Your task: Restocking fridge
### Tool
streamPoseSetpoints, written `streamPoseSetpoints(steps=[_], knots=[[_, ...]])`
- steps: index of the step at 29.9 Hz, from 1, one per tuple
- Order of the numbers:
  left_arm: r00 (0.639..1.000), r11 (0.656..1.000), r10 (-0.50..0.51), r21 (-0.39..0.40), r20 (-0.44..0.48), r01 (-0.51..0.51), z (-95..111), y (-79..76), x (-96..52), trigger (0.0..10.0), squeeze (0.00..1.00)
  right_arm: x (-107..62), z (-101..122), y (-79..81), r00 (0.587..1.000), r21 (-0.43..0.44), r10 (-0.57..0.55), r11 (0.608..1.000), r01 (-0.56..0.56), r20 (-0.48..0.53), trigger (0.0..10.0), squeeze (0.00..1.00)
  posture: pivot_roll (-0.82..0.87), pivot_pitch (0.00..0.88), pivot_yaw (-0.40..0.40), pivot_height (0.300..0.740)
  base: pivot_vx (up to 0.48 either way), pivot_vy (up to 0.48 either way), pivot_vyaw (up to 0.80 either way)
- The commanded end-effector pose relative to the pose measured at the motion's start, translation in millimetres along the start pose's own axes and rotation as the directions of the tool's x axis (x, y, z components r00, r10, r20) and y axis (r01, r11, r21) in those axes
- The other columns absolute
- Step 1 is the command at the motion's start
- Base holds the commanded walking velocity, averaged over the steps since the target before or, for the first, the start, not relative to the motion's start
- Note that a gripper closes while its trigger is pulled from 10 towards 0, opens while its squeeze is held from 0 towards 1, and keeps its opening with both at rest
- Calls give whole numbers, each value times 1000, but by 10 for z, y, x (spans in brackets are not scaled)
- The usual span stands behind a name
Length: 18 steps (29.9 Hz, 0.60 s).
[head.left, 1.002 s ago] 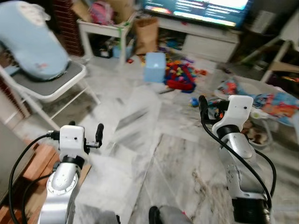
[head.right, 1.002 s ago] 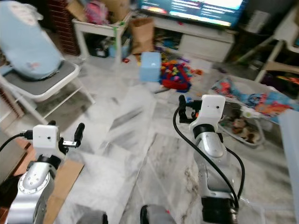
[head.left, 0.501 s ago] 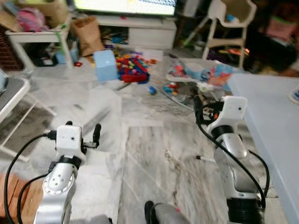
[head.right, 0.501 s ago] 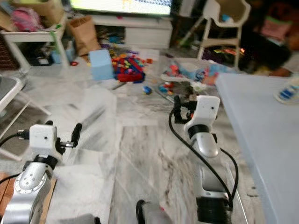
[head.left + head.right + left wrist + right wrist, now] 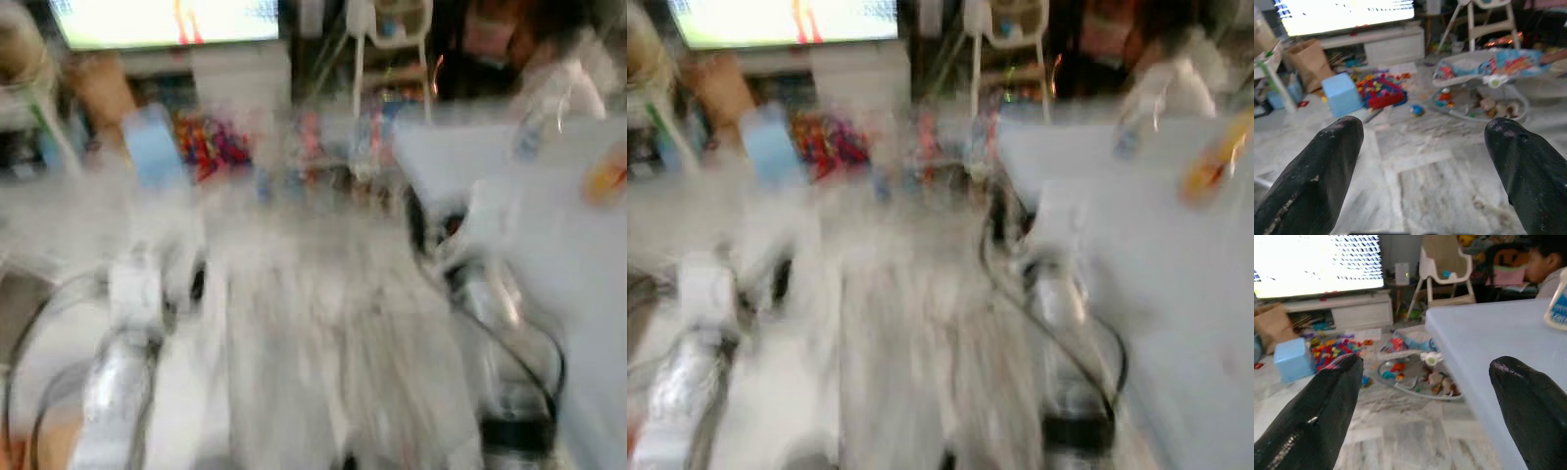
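A cluttered living room with a pale marble floor (image 5: 1425,186), scattered bright plastic toys (image 5: 1378,90) and a pale blue table (image 5: 1488,342) surrounds the robot. The left gripper (image 5: 1422,161) and right gripper (image 5: 1425,396) hold their fingers spread wide, empty. No fridge can be made out, and grocery bottles stand on the table, so restocking seems barely begun.

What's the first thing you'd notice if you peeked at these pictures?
The big bright television screen glows at the far end of the room, with a heap of colourful toy blocks and a light blue box on the marble floor before it. On the robot's right stands a pale blue table. Both grippers, left and right, are open, holding nothing.
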<state>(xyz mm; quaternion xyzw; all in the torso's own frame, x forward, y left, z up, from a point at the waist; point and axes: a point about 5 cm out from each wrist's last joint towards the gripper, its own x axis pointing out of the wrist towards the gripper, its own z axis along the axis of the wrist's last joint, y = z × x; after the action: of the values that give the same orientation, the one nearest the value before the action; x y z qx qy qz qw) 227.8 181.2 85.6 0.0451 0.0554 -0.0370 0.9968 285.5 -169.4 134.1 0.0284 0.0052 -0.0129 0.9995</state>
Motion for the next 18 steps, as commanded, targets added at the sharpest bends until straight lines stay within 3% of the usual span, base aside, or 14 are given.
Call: streamPoseSetpoints(steps=[1, 11, 18], knots=[[999, 1000, 15, 25, 42, -16, 109, 68, 36, 10000, 0, 36, 102, 47, 999, 5, 8, 1000, -8, 42, 10000, 0, -5, 87, -33, 740, 337, 341, -800], [997, 999, 15, 40, 79, -18, 195, 34, 101, 10000, 0, 145, 213, 94, 997, 1, 7, 1000, -7, 81, 10000, 0, -9, 107, -31, 740, 308, 359, -398], [998, 999, 12, 34, 68, -14, 151, -13, 72, 10000, 0, 148, 210, 81, 996, -26, -12, 1000, 14, 85, 10000, 0, -13, 115, -32, 740, 0, 0, -800]])
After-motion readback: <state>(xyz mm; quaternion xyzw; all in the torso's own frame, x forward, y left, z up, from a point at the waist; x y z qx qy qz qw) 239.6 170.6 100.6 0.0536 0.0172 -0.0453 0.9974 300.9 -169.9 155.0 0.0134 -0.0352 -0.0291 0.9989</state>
